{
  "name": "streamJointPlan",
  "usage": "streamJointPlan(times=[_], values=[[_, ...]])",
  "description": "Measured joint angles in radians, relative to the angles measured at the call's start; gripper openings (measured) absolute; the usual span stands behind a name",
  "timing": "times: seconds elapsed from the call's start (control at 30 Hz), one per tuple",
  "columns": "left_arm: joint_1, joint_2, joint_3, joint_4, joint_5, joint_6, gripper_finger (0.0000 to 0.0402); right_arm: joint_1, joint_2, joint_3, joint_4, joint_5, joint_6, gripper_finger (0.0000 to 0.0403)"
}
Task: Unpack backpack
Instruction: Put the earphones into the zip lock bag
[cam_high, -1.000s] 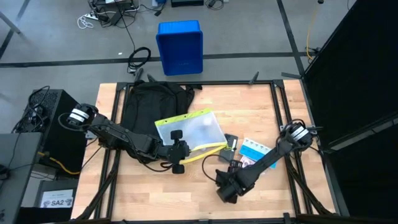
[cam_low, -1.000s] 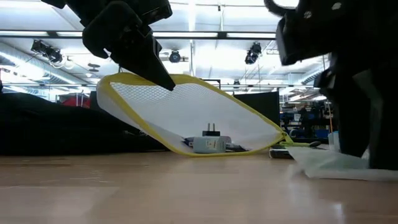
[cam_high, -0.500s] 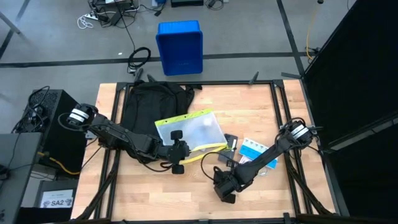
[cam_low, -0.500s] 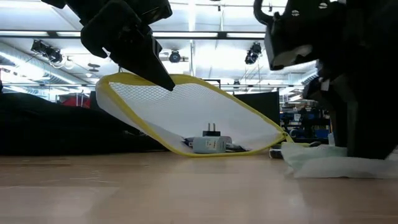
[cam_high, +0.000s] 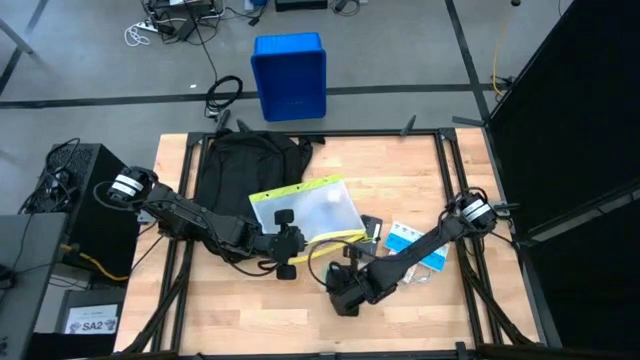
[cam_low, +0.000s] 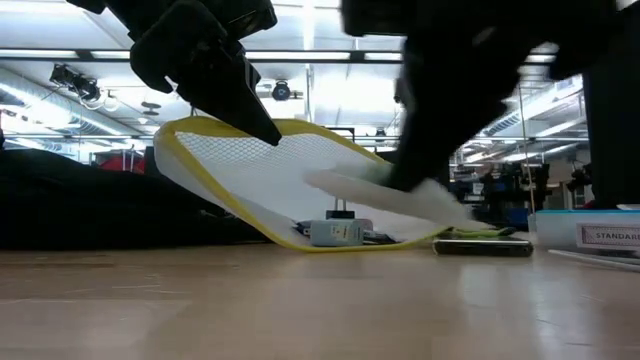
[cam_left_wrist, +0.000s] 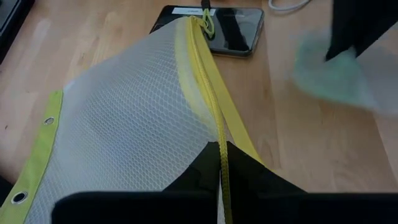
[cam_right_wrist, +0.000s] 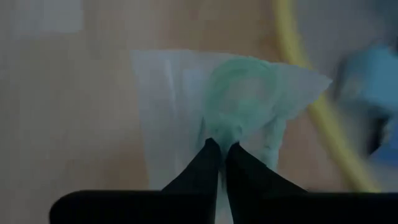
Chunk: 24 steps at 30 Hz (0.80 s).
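Observation:
The black backpack (cam_high: 245, 165) lies flat at the table's far left. Against it leans a white mesh pouch (cam_high: 305, 210) with yellow trim, its lower edge on the table and a white charger (cam_low: 335, 231) inside. My left gripper (cam_high: 287, 250) is shut on the pouch's zipper edge. My right gripper (cam_high: 340, 288), near the table's middle front, is shut on a white see-through packet (cam_right_wrist: 239, 106) with pale green contents, seen blurred as the packet (cam_low: 390, 190) in the low view. My left gripper pinches the pouch's yellow zipper edge (cam_left_wrist: 221, 152) between its two fingers, which slant down from the table's left and lie along the zipper. That edge is held up off the table while the pouch's lower edge (cam_low: 320, 245) rests on the wood. My right gripper pinches the packet's near edge (cam_right_wrist: 219, 142) between its two fingers, slanting down from the table's right. The packet stands out beyond the fingertips, lifted clear of the table.
A black phone (cam_high: 372, 228) lies just right of the pouch, and a blue-and-white box (cam_high: 405, 240) lies further right. A blue bin (cam_high: 290, 75) stands on the floor beyond the far edge. Bare wood spreads along the table's front.
My right gripper has taken hold of the packet, which lay flat on the table at the right, and has carried it up and toward the table's left, turning as it went. The packet now hangs clear of the table in front of the pouch.

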Motion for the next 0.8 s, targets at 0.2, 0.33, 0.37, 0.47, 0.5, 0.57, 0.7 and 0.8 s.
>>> streamJointPlan(times=[0.2,0.33,0.37,0.47,0.5,0.57,0.7,0.8], values=[[0.000,0.000,0.000,0.000,0.000,0.002,0.0000,-0.099,-0.001,0.001,0.092,0.008,-0.084,0.0000],[0.000,0.000,0.000,0.000,0.000,0.005,0.0000,-0.166,-0.002,0.001,0.151,-0.007,-0.129,0.0000],[0.000,0.000,0.000,0.000,0.000,0.005,0.0000,-0.183,-0.002,0.002,0.157,-0.012,-0.133,0.0000],[0.000,0.000,0.000,0.000,0.000,0.007,0.0000,-0.233,-0.002,0.002,0.162,-0.019,-0.136,0.0000],[0.000,0.000,0.000,-0.001,-0.001,0.012,0.0000,-0.246,-0.002,0.002,0.165,-0.017,-0.136,0.0000],[0.000,0.000,0.000,-0.001,-0.002,0.020,0.0000,-0.271,-0.003,0.002,0.181,-0.002,-0.129,0.0000],[0.000,0.000,0.000,-0.001,-0.002,0.023,0.0000,-0.314,-0.003,0.002,0.190,-0.002,-0.099,0.0000],[0.000,0.000,0.000,-0.002,0.007,0.026,0.0000,-0.343,-0.003,-0.001,0.196,0.020,-0.085,0.0000]])
